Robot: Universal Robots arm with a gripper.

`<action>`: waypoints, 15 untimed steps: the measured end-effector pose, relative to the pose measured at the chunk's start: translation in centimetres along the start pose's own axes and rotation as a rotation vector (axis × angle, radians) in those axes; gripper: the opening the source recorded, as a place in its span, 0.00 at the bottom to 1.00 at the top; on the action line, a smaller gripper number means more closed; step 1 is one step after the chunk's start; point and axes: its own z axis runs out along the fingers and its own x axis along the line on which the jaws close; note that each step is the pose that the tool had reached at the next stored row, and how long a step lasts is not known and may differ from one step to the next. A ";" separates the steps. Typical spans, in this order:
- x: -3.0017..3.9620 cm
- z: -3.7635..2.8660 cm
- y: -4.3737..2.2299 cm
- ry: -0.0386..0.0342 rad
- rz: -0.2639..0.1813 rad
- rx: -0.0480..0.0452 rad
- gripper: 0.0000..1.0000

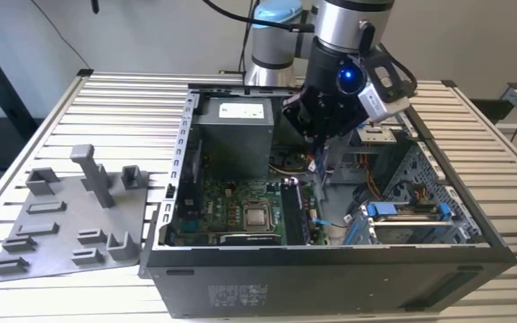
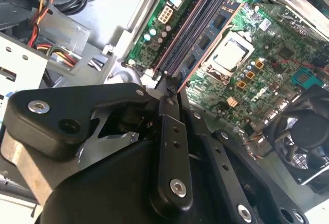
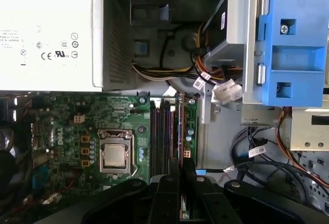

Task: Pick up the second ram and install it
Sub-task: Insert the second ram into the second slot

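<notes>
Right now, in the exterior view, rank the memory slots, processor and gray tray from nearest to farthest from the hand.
1. Memory slots, directly below the hand.
2. Processor, on the exterior view's left of the slots.
3. Gray tray, outside the case, far to the exterior view's left.

Bright even light, glare on power supply [image 3: 46, 34], soft shadows inside computer case [image 1: 330, 282]

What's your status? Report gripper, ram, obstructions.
Gripper shut on second ram. Ram lined along memory slots inside case; seated or not, cannot tell. Cables beside, apart from slots.
</notes>
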 end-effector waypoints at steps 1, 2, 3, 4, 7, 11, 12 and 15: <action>0.00 0.08 0.00 0.0000 0.000 0.0000 0.15; 0.00 0.16 0.01 0.0000 0.000 0.0000 0.15; 0.00 0.24 0.02 0.0000 0.000 0.0001 0.15; 0.00 0.31 0.03 0.0001 0.000 0.0002 0.15; 0.00 0.55 0.04 0.0001 0.000 0.0004 0.15; 0.00 0.97 0.08 0.0000 0.000 0.0009 0.15; 0.01 1.09 0.09 0.0000 0.000 0.0013 0.15; 0.00 1.51 0.15 0.0000 0.000 0.0029 0.15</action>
